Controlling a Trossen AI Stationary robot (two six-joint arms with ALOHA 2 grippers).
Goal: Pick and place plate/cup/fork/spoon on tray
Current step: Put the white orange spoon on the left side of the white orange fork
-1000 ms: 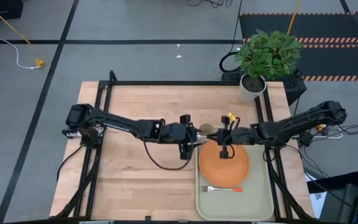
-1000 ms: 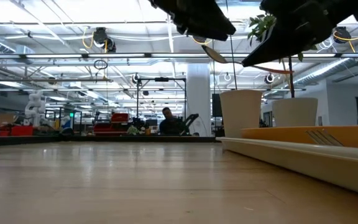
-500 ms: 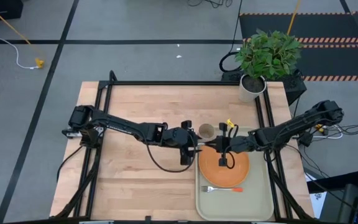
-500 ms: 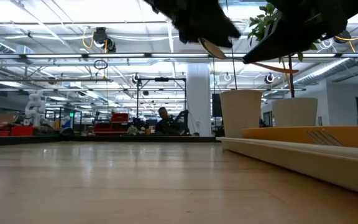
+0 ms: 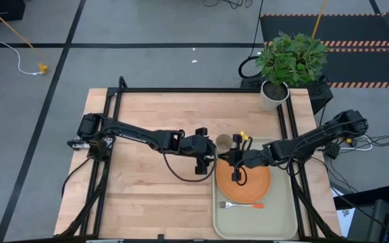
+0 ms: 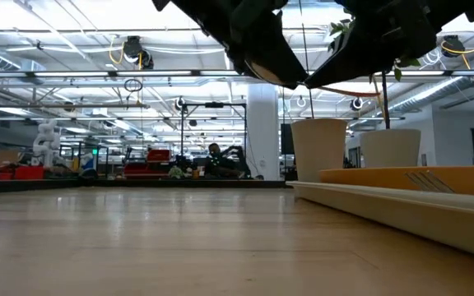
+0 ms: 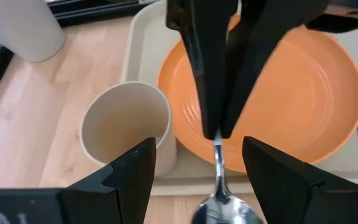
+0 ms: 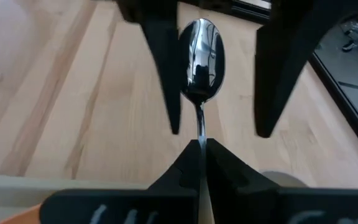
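My right gripper is shut on the spoon, held in the air over the far left part of the orange plate. My left gripper is open and faces it. Its two fingers stand on either side of the spoon's bowl, with a gap on each side. The plate lies on the beige tray. The fork lies on the tray along the plate's near edge. The tan cup stands on the table by the tray's far left corner. My right gripper pinches the spoon's thin metal stem a short way behind the bowl, between its two shut fingers. The fingers slant down from the table's right and lie along the spoon. The bowl sticks out ahead of the fingertips, lifted clear.
A white pot with a green plant stands at the table's far right corner. The cup stands close below and beside both grippers. Bare wooden tabletop lies left of the tray.
My right gripper has carried the spoon toward the table's left, bowl first. My left gripper has come down a little to meet it. The spoon's bowl now sits between the left gripper's open fingers. The plate, fork and cup have stayed where they were.
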